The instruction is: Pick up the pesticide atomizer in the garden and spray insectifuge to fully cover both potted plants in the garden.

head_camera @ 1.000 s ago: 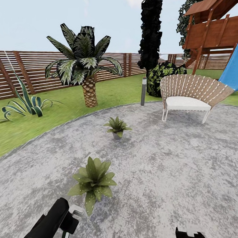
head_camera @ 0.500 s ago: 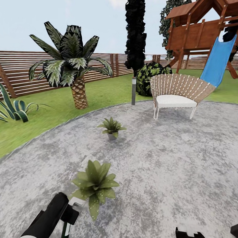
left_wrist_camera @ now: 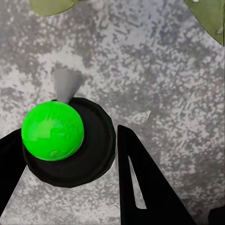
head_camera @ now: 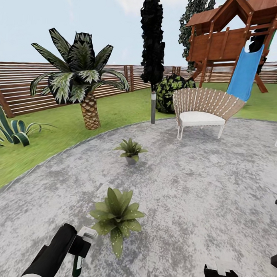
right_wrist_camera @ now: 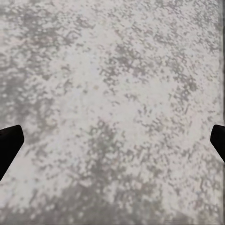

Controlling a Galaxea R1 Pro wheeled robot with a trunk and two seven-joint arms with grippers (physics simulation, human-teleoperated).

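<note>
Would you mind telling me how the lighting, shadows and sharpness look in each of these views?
Head view: even daylight, only faint soft shadows beside the two potted plants; fence lines bend toward the edges. Left wrist view: the spray bottle in the left end effector is sharp; leaves at the frame edge are blurred. Right wrist view: flat, shadowless paving, slightly soft.
</note>
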